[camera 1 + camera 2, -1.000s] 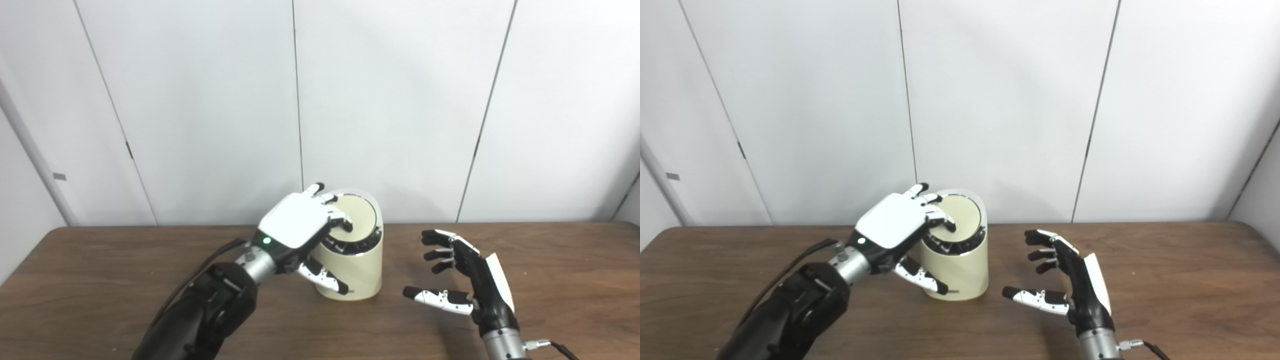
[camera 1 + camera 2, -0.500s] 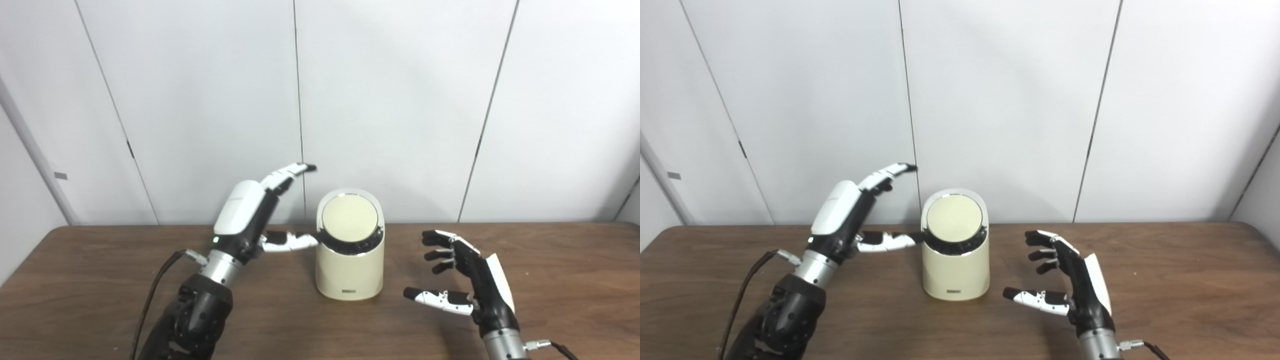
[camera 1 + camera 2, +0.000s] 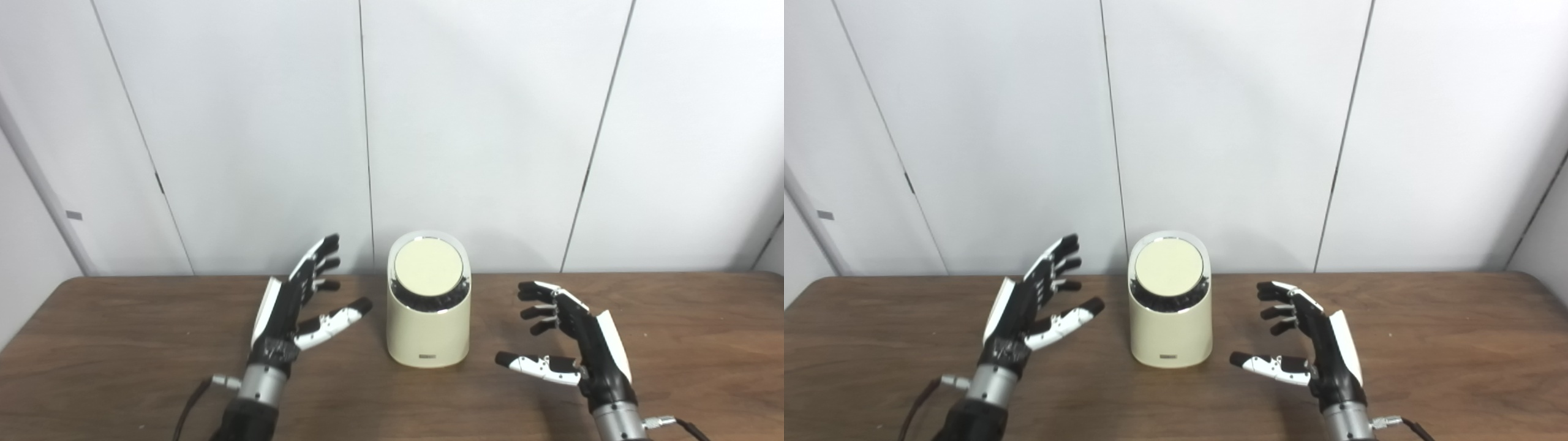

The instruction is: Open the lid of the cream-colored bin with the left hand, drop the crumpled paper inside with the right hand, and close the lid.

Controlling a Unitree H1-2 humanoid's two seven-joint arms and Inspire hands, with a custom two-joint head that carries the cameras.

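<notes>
The table (image 3: 122, 367) is shown bearing 1 bin (image 3: 429, 331), set upright near the far edge and midway between the 2 arms, so that either hand can reach it. The slanted top of the bin is faced toward the cameras, and its round lid (image 3: 428, 268) is seen seated flush within the rim, that is, closed. The left hand (image 3: 294, 315) is held just beside the bin on its left, apart from it, palm turned inward, fingers spread and nothing grasped. The right hand (image 3: 572, 346) is held in a mirrored pose to the right of the bin, likewise released and empty, its fingers loosely curled. No crumpled paper is visible on the table or in either hand; it is judged to lie inside the closed bin, and the task is judged complete.

Compared with 1.0 s ago, the left hand, then pressed on the lid, is withdrawn and raised beside the bin; 0.5 s ago it was raised above table level. The right hand and the bin are unchanged.
</notes>
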